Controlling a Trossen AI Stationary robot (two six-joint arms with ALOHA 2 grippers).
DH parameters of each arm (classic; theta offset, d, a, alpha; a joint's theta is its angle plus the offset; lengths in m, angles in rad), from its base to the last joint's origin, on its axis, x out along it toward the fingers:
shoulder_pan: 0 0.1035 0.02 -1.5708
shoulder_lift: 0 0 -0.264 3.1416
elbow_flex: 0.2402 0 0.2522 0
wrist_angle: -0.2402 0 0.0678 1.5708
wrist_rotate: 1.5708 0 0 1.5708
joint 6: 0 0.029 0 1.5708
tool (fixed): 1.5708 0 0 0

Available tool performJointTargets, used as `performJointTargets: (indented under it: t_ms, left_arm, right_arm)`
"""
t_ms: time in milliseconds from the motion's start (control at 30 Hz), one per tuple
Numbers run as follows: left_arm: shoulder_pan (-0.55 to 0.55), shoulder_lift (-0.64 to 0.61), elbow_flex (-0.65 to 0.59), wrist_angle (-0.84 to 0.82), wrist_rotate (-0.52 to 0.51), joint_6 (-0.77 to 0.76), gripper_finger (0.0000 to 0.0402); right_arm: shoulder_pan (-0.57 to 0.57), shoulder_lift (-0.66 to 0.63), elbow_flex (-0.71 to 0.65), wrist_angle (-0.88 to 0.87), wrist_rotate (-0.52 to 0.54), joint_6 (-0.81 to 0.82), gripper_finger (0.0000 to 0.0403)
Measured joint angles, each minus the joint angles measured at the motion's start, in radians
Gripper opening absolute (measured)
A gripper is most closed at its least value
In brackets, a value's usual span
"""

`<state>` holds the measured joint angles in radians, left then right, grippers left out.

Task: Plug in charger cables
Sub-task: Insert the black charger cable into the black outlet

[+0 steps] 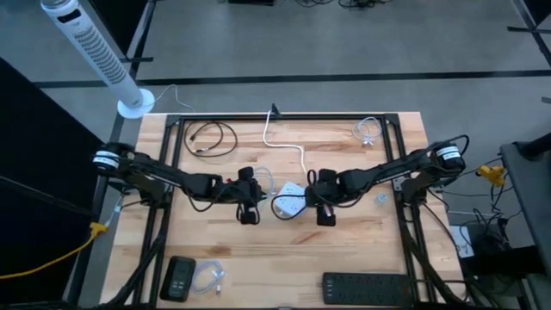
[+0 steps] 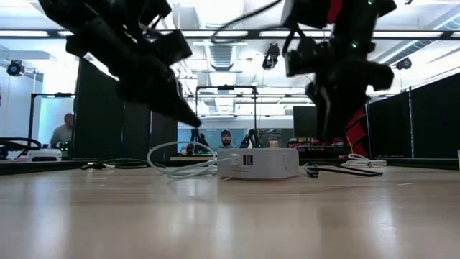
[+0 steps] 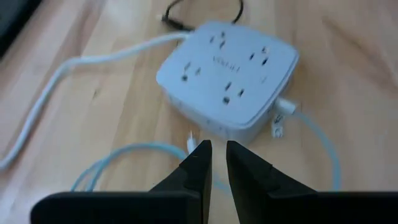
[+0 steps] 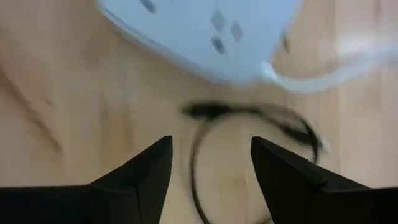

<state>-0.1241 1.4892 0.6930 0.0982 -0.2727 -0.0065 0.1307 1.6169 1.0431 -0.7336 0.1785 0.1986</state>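
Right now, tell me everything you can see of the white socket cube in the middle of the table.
The white socket cube is a flat, square block with rounded corners, plastic by its look, lying flat on the wooden table between the two grippers. Its upper face carries several outlets, all empty. A thick white cord runs from it toward the table's far edge. A thin pale cable is plugged into one side, with a loose small plug beside it. Neither gripper touches it.

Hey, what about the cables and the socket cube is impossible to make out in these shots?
- White cable's plug: left wrist view, partly behind the left claw.
- Black cable: right wrist view, blurred; its plug type unclear.
- Socket cube: high view, ports too small.
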Motion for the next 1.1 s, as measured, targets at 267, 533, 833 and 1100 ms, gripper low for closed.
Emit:
performJointTargets:
  t_ms: [267,533,833,1100]
  left_arm:
    - [0.0,-0.241,0.0,0.211,0.412,0.221,0.003]
    - [-0.001,-0.494,0.0,0.176,0.416,0.243,0.0025]
    - [-0.013,-0.508,-0.002,0.05,0.414,0.151,0.0025]
    - [-0.012,-0.498,-0.003,0.026,0.412,0.149,0.0025]
  right_arm:
    - [0.0,0.009,-0.074,-0.015,0.024,-0.039,0.0201]
    - [-0.042,0.013,-0.074,0.033,0.08,-0.259,0.0198]
    - [-0.158,0.025,-0.077,0.072,0.034,-0.515,0.0175]
    - [-0.198,0.072,-0.077,0.118,-0.102,-0.605,0.0137]
